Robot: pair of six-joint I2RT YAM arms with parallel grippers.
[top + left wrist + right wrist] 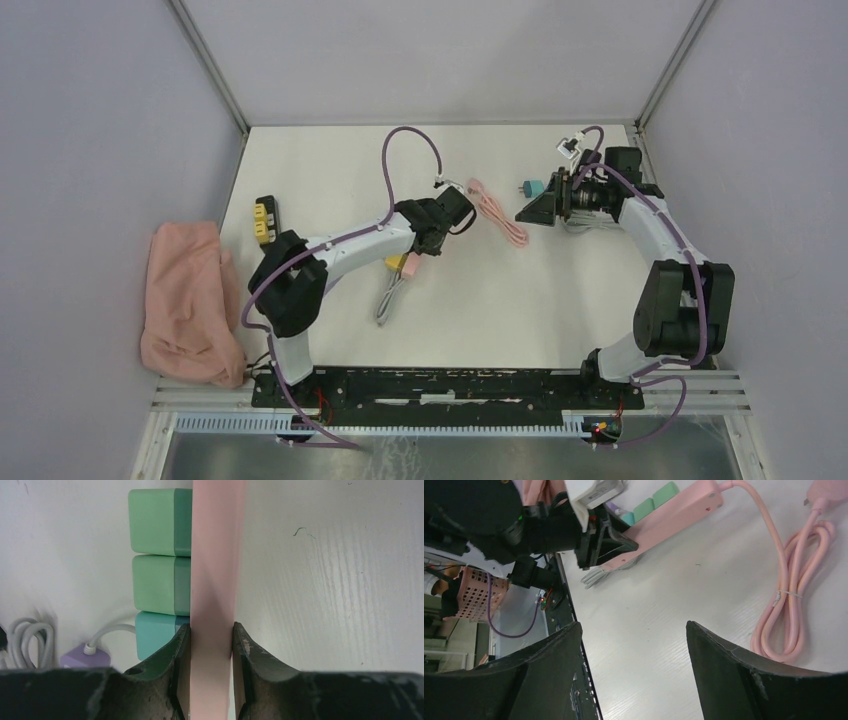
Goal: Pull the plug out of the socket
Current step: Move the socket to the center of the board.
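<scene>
The socket is a pink power strip, and my left gripper is shut across its body. Two green plugs and a teal plug sit side by side in its left face. From above, the left gripper covers most of the strip; only a pink end shows. My right gripper hovers open to the right of the strip, nothing between its fingers. The right wrist view shows the clamped strip and its coiled pink cable.
A loose teal plug lies just behind the right gripper. A grey cable trails toward the near edge, and a lilac plug with a white cord lies by the strip. A yellow adapter and pink cloth are at the left.
</scene>
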